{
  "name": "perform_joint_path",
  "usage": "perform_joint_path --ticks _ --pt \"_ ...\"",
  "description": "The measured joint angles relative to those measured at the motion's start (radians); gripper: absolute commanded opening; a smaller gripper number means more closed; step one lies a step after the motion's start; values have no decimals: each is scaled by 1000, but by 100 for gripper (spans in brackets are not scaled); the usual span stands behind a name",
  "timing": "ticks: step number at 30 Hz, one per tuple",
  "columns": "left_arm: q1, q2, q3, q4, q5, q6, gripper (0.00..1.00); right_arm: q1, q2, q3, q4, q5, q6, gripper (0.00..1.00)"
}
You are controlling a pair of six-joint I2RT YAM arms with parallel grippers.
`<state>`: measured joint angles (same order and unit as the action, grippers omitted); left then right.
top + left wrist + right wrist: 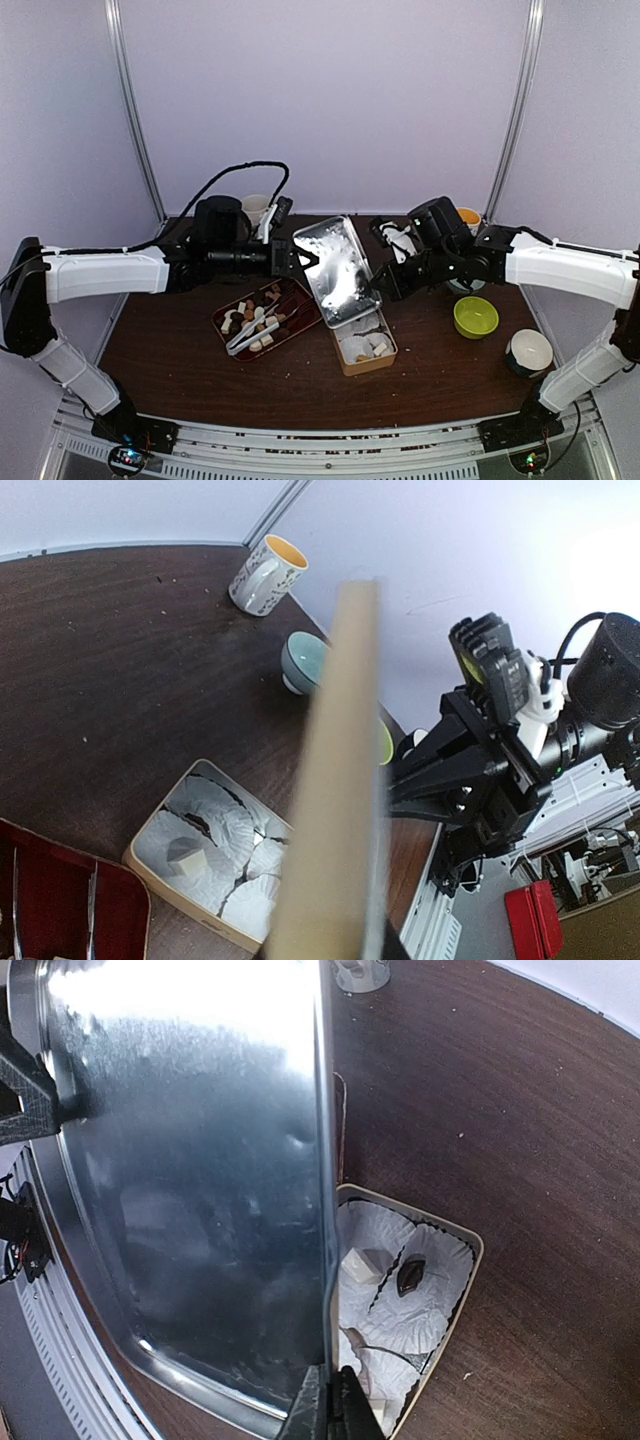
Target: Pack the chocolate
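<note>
The right gripper (377,291) is pinched tight on the rim of the shiny rectangular metal lid (336,264), which hangs tilted above the dark wooden surface (180,370). The left gripper (303,259) straddles the lid's opposite edge; I cannot tell whether it clamps. Small white and brown chocolate pieces (256,312) lie in the red tray (217,322); others sit in paper cups inside the beige tin (346,366).

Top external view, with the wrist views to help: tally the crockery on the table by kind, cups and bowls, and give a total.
Cups: 2 (white cup, orange-lined mug)
Bowls: 3 (lime green bowl, teal bowl, white bowl)
Total: 5
</note>
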<state>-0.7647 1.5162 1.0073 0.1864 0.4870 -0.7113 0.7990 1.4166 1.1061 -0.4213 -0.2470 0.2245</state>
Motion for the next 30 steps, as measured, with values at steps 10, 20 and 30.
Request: perform_joint_path --ticks 10,20,30 --pt "0 30 0 -1 -19 -43 6 18 2 0 23 54 -32 38" --pt "0 30 4 -15 -51 -69 7 207 -101 -32 65 495 -225 81" --pt "24 51 102 -92 -63 -134 9 429 -218 -345 406 663 -742 100"
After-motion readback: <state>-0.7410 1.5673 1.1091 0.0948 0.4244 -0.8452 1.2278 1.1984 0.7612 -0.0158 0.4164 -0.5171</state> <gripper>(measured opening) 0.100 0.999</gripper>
